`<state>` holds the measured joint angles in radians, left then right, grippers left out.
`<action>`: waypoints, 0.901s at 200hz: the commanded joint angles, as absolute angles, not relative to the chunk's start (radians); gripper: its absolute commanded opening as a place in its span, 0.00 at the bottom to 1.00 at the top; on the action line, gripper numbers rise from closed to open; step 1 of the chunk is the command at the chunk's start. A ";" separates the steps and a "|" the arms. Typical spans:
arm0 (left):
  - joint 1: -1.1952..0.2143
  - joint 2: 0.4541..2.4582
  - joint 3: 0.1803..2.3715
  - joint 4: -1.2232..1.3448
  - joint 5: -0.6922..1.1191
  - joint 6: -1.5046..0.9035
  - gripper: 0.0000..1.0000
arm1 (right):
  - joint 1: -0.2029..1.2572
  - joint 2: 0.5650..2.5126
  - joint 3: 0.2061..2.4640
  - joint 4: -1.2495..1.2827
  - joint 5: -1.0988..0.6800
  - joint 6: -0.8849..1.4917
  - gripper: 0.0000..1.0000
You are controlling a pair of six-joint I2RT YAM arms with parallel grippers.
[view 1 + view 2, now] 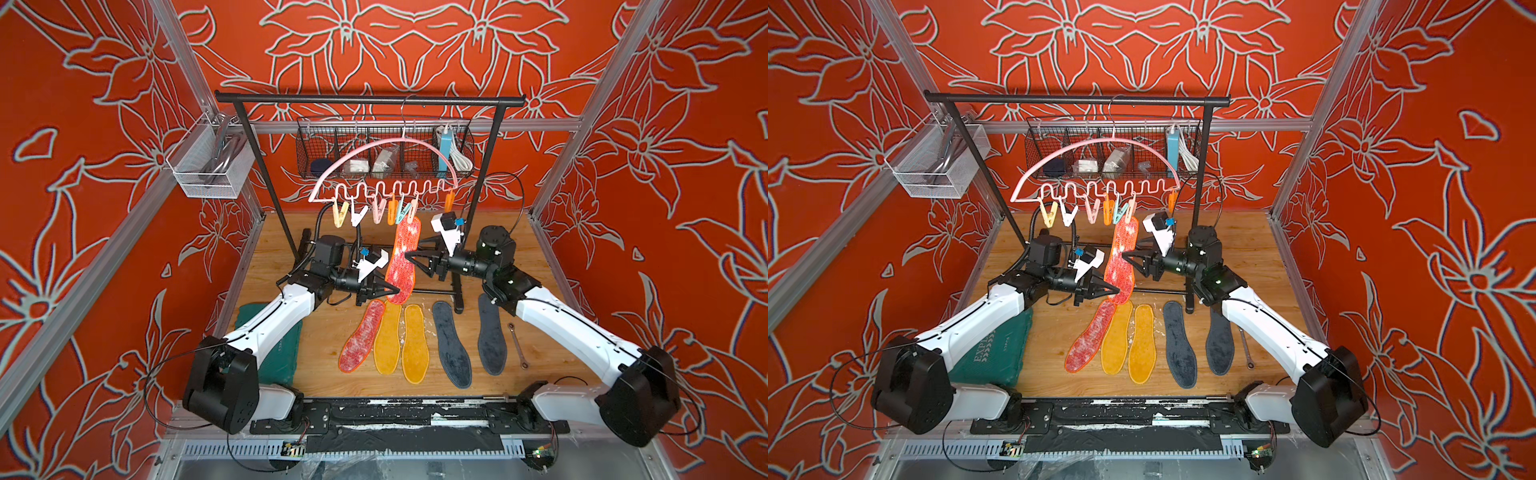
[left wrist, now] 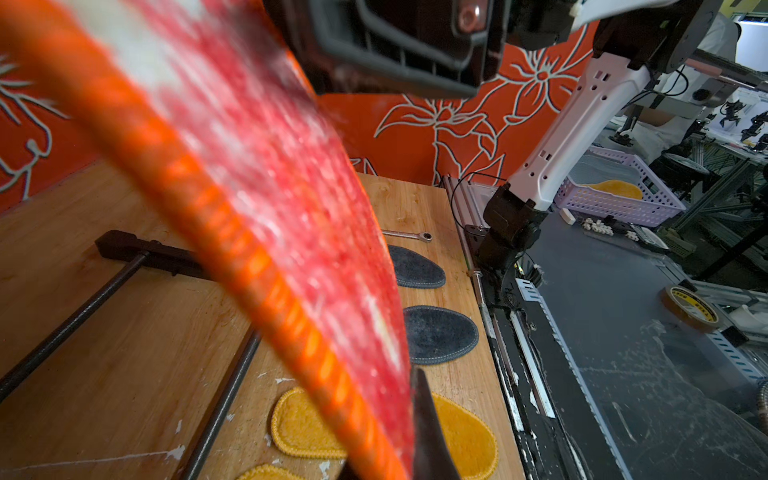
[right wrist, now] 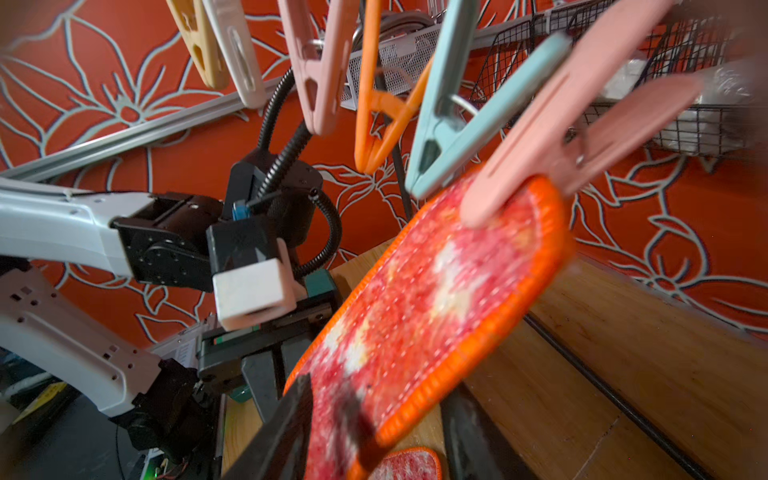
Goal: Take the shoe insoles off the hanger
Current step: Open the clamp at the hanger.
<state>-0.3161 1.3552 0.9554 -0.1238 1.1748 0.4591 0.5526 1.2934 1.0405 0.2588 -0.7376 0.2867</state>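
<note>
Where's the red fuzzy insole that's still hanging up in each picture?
Top view: hanging red-pink insole in the middle, under a pink clothespin.
Top view: same insole, middle, slightly further left.
Left wrist: a big blurry band across the picture.
Right wrist: centre, pinched by the pink clothespin.
Shared landmark: the wooden table beneath it.

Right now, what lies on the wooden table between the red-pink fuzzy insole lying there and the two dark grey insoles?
Two mustard yellow fuzzy insoles lie there side by side; both top views show them.
</note>
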 commanded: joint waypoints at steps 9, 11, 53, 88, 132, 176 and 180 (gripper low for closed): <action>-0.321 1.323 0.951 -0.182 1.213 0.506 0.00 | 0.528 1.308 1.103 0.282 -0.745 0.405 0.63; -0.321 1.322 0.950 -0.182 1.213 0.507 0.00 | 0.527 1.311 1.108 0.282 -0.740 0.410 0.64; -0.321 1.288 0.932 -0.208 1.195 0.548 0.00 | 0.515 1.391 1.258 0.259 -0.713 0.510 0.66; -0.321 1.278 0.928 -0.216 1.190 0.572 0.00 | 0.510 1.472 1.368 0.272 -0.711 0.623 0.65; -0.321 1.281 0.923 -0.221 1.191 0.592 0.00 | 0.506 1.538 1.435 0.273 -0.729 0.682 0.63; -0.321 1.279 0.916 -0.219 1.189 0.600 0.00 | 0.505 1.555 1.420 0.321 -0.735 0.702 0.48; -0.321 1.280 0.917 -0.220 1.189 0.600 0.00 | 0.506 1.554 1.415 0.337 -0.738 0.702 0.44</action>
<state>-0.3157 1.2915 0.9325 -0.1947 1.1713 0.5732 0.5106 1.5532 1.4033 0.2657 -0.7307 0.6796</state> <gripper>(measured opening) 0.047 0.515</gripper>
